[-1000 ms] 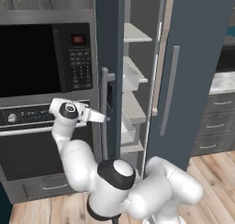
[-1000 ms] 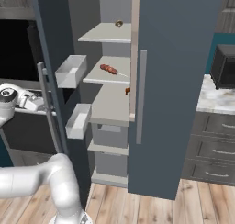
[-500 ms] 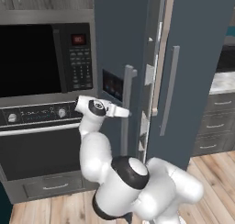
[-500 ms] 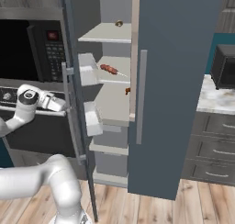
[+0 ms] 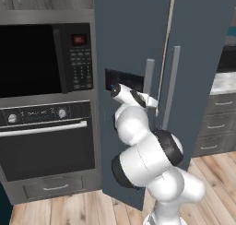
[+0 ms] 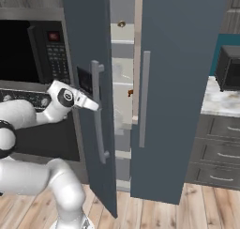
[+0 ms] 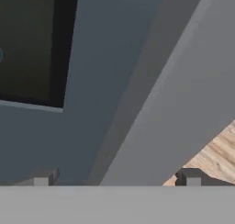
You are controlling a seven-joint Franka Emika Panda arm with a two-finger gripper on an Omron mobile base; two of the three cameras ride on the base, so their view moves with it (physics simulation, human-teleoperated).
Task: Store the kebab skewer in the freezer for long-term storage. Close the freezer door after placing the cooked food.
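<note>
- Step in hand: closing the door (image 6: 91, 106). It stands ajar, with a narrow gap left to the other door.
- The tool (image 6: 93, 104) sits at the door's outer face, beside the handle (image 6: 98, 115) and just below the display (image 5: 123, 79).
- In the hand view its fingertips (image 7: 189, 176) stand wide apart, holding nothing.
- Next move, as I judge: push the panel flush.
- The skewer (image 6: 130, 93) cannot be made out now; the small orange bit on a freezer (image 6: 187, 82) shelf, seen through the gap, is another item; the skewer's axis cannot be told.
</note>
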